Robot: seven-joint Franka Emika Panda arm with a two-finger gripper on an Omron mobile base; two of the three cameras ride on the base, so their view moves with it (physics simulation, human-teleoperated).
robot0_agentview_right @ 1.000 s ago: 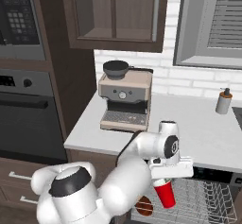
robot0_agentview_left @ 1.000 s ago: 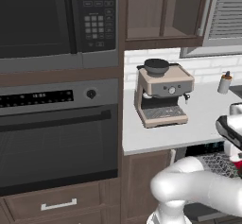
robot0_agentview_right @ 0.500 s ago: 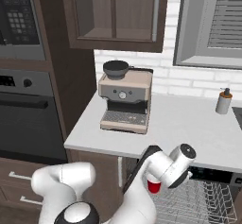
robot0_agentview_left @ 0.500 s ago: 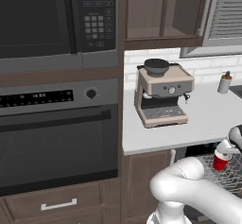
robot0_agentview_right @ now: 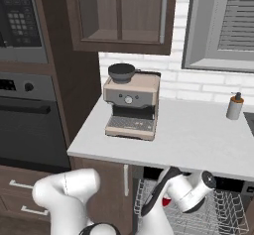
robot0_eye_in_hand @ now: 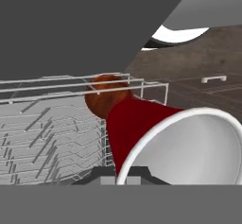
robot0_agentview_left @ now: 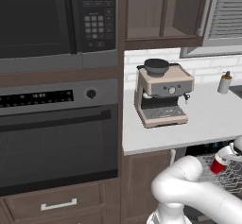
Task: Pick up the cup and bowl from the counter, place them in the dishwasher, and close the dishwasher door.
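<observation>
Cup going into the dishwasher

Left base: my gripper (robot0_agentview_left: 226, 158) pinches the cup (robot0_agentview_left: 218, 164) over the dishwasher (robot0_agentview_left: 227, 178) rack. Right base: counter (robot0_agentview_right: 198, 135) bowl-free. Hand: brown bowl (robot0_eye_in_hand: 106, 95) apparently racked; releasing cup and shutting door remain.

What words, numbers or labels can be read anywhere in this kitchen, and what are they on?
None can be read.
microwave keypad: rows of small buttons and a dark display, marks too blurred.
oven control strip: small pale marks, too small to read.
coffee machine: a round dial, no legible text.
pump bottle: no label visible.
cup: plain red.
</observation>
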